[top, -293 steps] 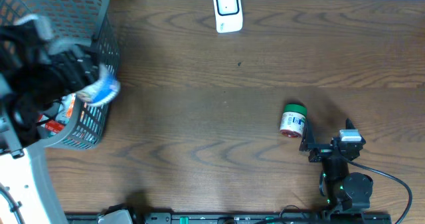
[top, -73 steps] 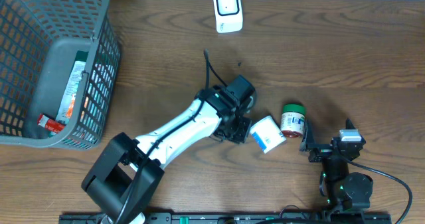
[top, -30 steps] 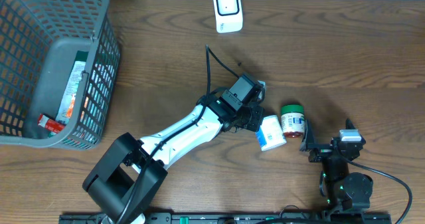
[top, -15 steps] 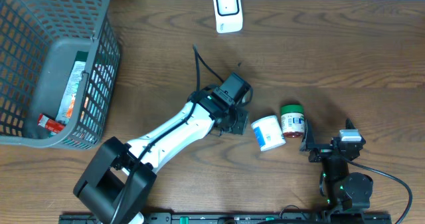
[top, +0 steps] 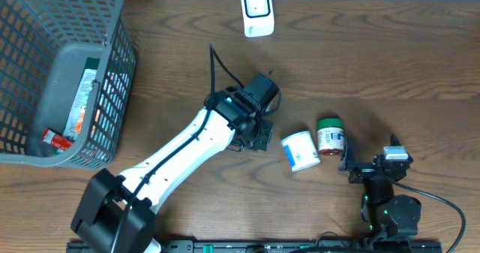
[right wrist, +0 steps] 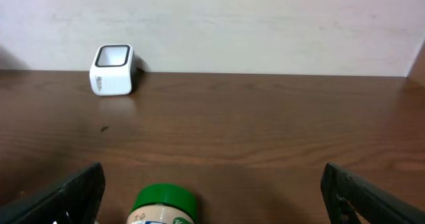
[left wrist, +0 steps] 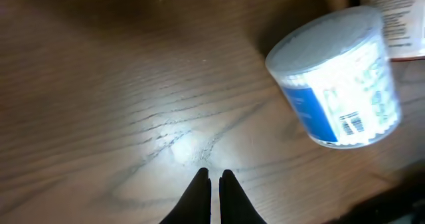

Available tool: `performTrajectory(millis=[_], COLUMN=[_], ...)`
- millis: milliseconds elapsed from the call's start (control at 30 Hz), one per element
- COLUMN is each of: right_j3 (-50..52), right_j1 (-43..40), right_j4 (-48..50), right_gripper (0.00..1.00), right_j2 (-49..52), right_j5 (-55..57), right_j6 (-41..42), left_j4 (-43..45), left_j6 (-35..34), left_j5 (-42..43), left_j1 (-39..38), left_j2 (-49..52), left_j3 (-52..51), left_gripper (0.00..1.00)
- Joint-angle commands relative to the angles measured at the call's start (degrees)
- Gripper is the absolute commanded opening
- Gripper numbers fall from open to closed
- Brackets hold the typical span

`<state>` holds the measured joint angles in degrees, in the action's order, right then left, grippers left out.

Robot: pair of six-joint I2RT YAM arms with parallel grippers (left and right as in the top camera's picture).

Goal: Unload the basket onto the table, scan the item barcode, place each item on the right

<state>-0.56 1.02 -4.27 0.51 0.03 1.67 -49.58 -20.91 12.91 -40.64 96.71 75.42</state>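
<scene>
The left gripper has its jaws closed and empty, tips above bare tabletop. The tub lies on its side at 3 o'clock from that gripper, clear of it, with its barcode showing in the left wrist view. A jar lies just beside the tub at 2 o'clock. The right gripper has its jaws wide open and empty. The scanner stands at 12 o'clock.
</scene>
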Motion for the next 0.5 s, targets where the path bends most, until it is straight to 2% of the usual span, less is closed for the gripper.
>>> performTrajectory(millis=[0, 167, 300, 467], right_j3=[0.2, 0.2, 0.2, 0.2], right_j1=[0.2, 0.2, 0.2, 0.2], right_j4=[0.0, 0.0, 0.0, 0.0], right_gripper=[0.99, 0.99, 0.99, 0.99], right_j2=[-0.1, -0.1, -0.1, -0.1], right_j5=[0.5, 0.5, 0.5, 0.5], right_j6=[-0.9, -0.9, -0.9, -0.9], left_j4=[-2.4, -2.3, 4.7, 9.1], left_j6=[0.9, -0.9, -1.1, -2.4], left_j5=[-1.7, -1.1, 4.8, 4.4], left_j1=[0.3, -1.3, -5.0, -7.1], left_j2=[-0.7, 2.4, 7.0, 12.4], left_j3=[1.3, -0.4, -3.5, -3.6], left_gripper=[0.08, 0.08, 0.08, 0.08])
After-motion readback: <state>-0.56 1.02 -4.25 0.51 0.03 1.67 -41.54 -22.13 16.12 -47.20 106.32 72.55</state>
